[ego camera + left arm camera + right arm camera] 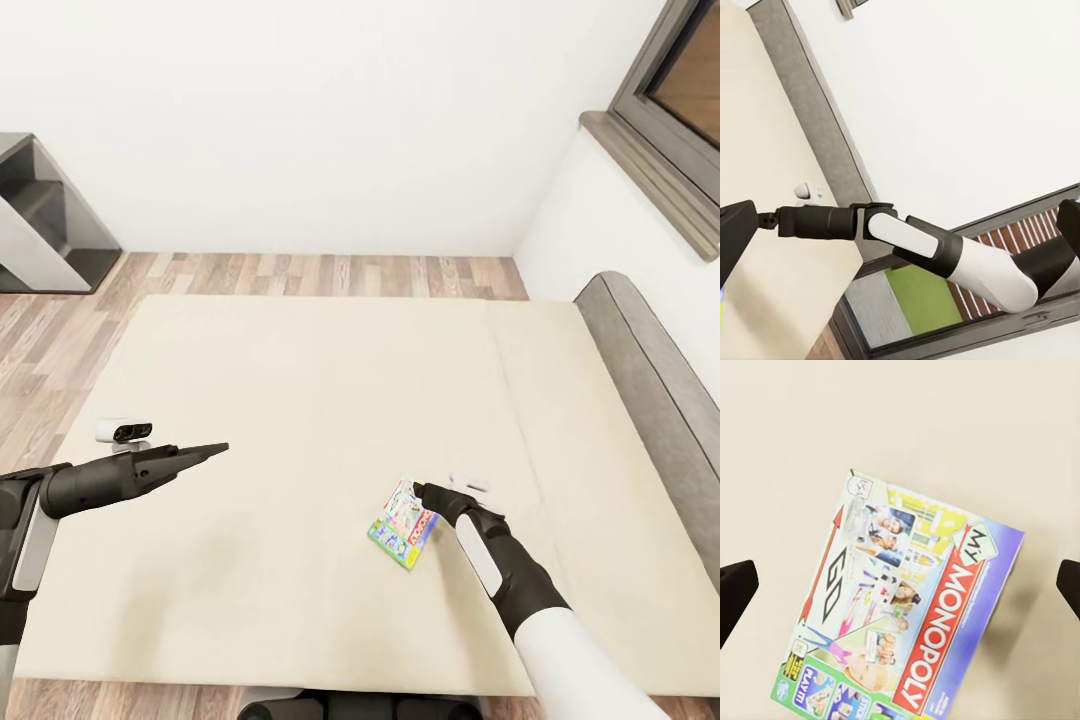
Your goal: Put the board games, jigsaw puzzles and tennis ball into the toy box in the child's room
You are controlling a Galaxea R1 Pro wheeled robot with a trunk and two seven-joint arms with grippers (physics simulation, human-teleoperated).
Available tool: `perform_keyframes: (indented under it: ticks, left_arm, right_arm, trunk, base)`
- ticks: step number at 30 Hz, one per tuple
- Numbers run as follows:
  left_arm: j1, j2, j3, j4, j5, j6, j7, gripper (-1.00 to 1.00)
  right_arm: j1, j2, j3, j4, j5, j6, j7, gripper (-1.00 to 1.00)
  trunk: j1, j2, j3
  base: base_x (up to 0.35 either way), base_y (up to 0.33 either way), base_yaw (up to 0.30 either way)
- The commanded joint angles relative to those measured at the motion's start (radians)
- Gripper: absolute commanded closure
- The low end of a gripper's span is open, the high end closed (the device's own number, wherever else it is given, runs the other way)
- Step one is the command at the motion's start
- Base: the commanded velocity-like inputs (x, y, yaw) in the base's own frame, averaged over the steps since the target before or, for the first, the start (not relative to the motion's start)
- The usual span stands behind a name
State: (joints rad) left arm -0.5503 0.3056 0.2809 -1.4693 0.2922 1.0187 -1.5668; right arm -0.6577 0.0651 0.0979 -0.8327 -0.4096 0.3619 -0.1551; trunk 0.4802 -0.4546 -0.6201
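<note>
1. White walls meet a wood-plank floor [300,272] at the far side of the room, and a wide beige bed [300,400] takes up most of the head view.
2. On the robot's right, the mattress has a seam, with a grey headboard [655,380] beyond it. Above the headboard is a dark-framed window [670,100] with a sill.
3. At the far left stands a grey shelf unit [45,225] on the floor, well apart from the bed.
4. One board game, a colourful "My Monopoly" box [404,524], lies flat on the mattress in the near right part of the bed. In the right wrist view the box [900,615] lies at a slant on the beige cover, its red title band readable.
5. The right gripper [432,497] is just above the box's far-right edge. In the right wrist view its two dark fingertips [735,592] sit wide apart at either side of the box. It is spread wide and holds nothing.
6. The left gripper [205,452] hangs over the near left part of the mattress, well apart from the box, with nothing in it. I cannot tell how far its jaws are parted.
7. In the left wrist view the right arm [945,251] reaches across in front of the headboard [817,112] and window.
8. Nothing lies between the right gripper and the box.
</note>
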Motion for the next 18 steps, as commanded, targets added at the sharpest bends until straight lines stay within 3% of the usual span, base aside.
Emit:
perform_keyframes:
  ticks: [1, 18]
  left_arm:
    - [0.0, 0.0, 0.0, 0.0, -0.001, 0.011, -0.004, -1.0]
    - [0.0, 0.0, 0.0, 0.0, 0.001, 0.011, -0.004, -1.0]
  right_arm:
    - [0.0, -0.001, 0.003, -0.002, -0.01, 0.003, -0.01, -1.0]
    - [0.0, -0.005, 0.003, -0.002, -0.011, 0.002, -0.009, -1.0]
  trunk:
    - [0.0, -0.001, -0.001]
    - [0.0, -0.001, -0.002]
  base:
    - [0.0, 0.0, 0.0]
    - [0.0, 0.0, 0.0]
